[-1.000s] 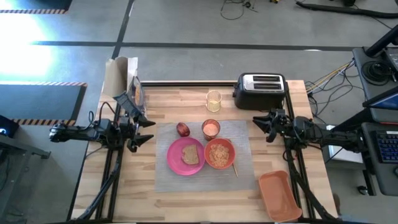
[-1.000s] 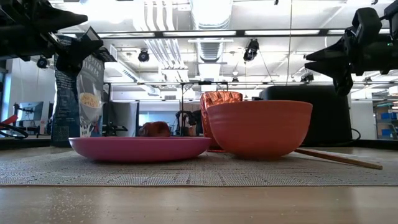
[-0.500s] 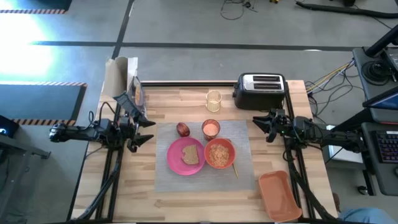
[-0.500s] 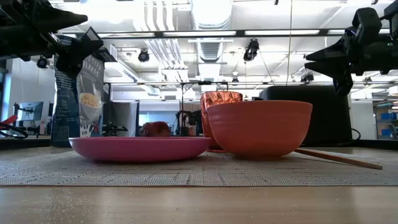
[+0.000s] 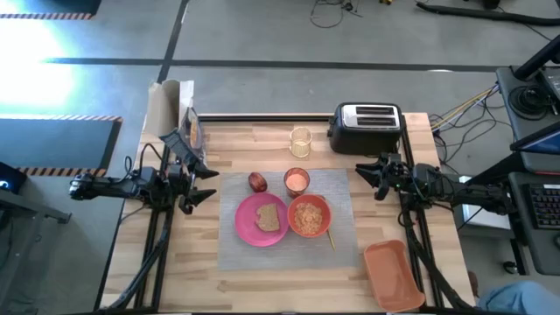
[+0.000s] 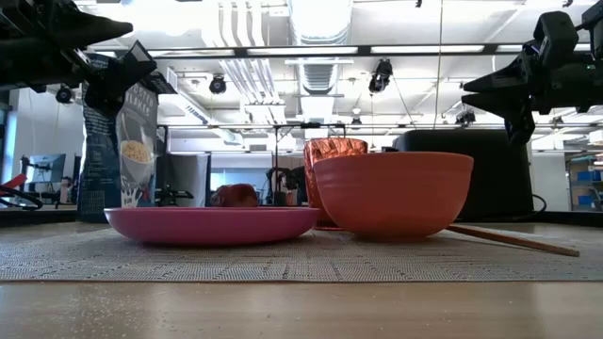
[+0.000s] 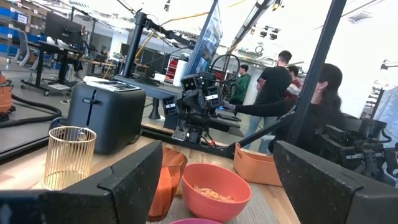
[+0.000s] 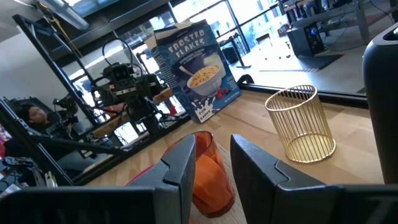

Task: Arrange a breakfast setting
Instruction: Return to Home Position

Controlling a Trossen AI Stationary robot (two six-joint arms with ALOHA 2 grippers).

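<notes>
While both arms hang over the table's side edges, the left gripper (image 5: 210,185) sits just left of the grey placemat (image 5: 346,197), its fingers spread wide with nothing between them. The right gripper (image 5: 363,181) sits by the mat's far right corner, fingers parted by a narrower gap, likewise empty. On the mat the pink plate (image 5: 248,227) lies left of centre with the toast slice (image 5: 268,216) on it, and the orange bowl (image 5: 325,210) is just beside it on the right. The small orange cup (image 5: 297,181) stands just beyond the bowl, the red apple (image 5: 257,182) at the plate's far left, and the thin wooden utensil (image 5: 332,238) just right of the bowl.
</notes>
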